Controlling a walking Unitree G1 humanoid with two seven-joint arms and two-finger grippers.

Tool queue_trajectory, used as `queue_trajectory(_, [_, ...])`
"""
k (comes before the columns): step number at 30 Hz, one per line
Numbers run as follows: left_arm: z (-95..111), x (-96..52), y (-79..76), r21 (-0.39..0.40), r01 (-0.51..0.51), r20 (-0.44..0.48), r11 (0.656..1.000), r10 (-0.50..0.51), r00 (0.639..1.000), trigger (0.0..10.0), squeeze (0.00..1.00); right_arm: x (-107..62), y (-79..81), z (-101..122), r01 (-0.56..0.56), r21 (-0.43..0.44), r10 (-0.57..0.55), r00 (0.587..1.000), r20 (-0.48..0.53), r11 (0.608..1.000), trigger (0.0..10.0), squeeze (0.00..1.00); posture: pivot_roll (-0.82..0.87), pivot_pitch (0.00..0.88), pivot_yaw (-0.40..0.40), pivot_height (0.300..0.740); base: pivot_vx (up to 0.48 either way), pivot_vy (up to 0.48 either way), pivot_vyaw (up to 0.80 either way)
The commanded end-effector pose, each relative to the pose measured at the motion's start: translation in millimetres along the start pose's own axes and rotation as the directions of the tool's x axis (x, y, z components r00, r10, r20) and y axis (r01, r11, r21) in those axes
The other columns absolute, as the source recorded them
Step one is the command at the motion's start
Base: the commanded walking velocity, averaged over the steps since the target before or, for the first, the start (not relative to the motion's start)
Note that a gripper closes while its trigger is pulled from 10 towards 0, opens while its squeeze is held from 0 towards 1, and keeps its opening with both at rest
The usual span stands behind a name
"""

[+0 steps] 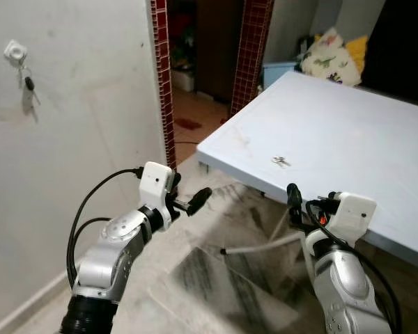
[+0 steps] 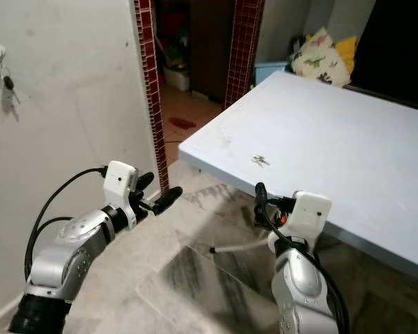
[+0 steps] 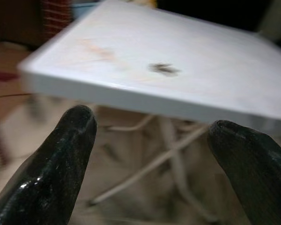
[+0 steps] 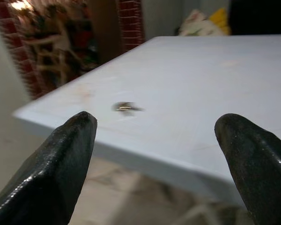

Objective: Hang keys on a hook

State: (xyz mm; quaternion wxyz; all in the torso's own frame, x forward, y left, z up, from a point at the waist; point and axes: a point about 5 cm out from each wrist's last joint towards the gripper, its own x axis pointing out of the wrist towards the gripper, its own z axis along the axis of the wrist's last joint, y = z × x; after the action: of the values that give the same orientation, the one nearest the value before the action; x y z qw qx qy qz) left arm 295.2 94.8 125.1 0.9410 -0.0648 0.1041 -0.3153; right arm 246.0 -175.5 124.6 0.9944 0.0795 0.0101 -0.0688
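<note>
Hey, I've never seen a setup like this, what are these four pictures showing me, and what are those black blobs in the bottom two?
It is a humanoid robot with two silver arms. The top two pictures come from cameras in its head, looking down at its left gripper and right gripper. The bottom two come from cameras on each wrist; the black blobs are that gripper's own fingers, spread open and holding nothing. Ahead stands a pale blue table with a small set of keys lying on it. On the wall to the left, a white hook already carries another key. Pillows lie beyond the table.
</note>
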Motion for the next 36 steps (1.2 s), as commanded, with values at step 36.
queue_trajectory(36, [6, -3.3, 19.9, 0.086, -0.261, 0.069, 0.961, 0.256, 0.964, 10.0, 0.0, 12.9, 7.5, 15, -0.074, -0.036, 0.076, 0.996, 0.042, 0.997, 10.0, 0.0, 0.09, 0.0, -0.05, 0.74, 0.0, -0.169, 0.33])
